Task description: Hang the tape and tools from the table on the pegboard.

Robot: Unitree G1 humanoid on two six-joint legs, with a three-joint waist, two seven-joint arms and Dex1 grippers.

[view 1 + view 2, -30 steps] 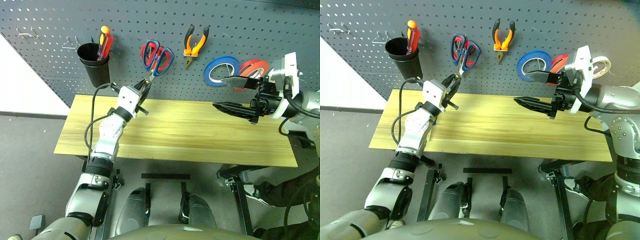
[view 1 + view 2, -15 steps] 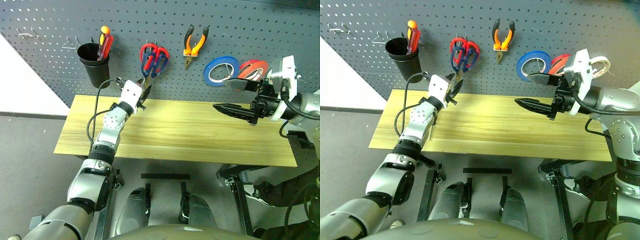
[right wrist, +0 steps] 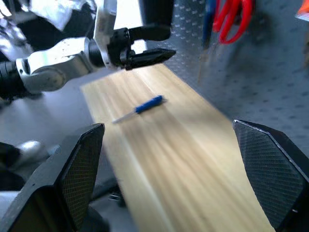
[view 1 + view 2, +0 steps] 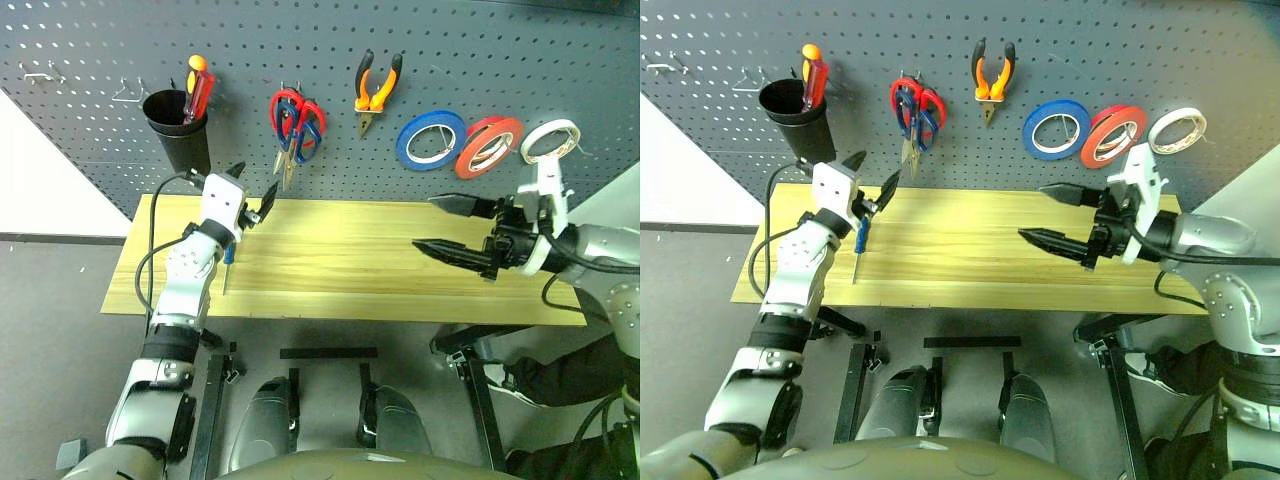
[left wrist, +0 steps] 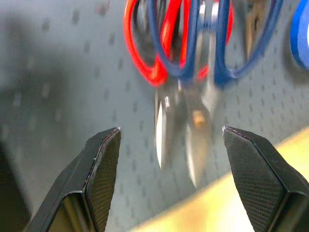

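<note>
My left pincer (image 4: 252,196) hangs with its two fingers spread apart and nothing between them, held over the near left end of the table (image 4: 350,290), close in front of the pegboard (image 4: 330,40). Straight ahead of it, a little above its fingertips, the dark blue scissors (image 4: 300,128) hang on the board together with the red scissors (image 4: 283,108), their handles overlapping and their blades pointing down towards the table edge; from my left wrist the blades sit right in the gap between my fingers, apart from both. Just below and slightly behind this pincer the small blue screwdriver (image 4: 860,240) lies flat on the wood, its shaft pointing back towards me. To the pincer's outer side a black cup (image 4: 178,128) hangs on the board with a red and orange screwdriver (image 4: 197,88) standing in it. Beyond the scissors, towards my other arm, the pliers (image 4: 375,88) hang with their tips pointing down, then the blue tape (image 4: 428,140), the red tape (image 4: 487,146) and the white tape (image 4: 548,140) in a row. My right pincer (image 4: 438,224) is wide open and empty, hovering over the right half of the table, well apart from the left one, its fingers pointing across towards it.
</note>
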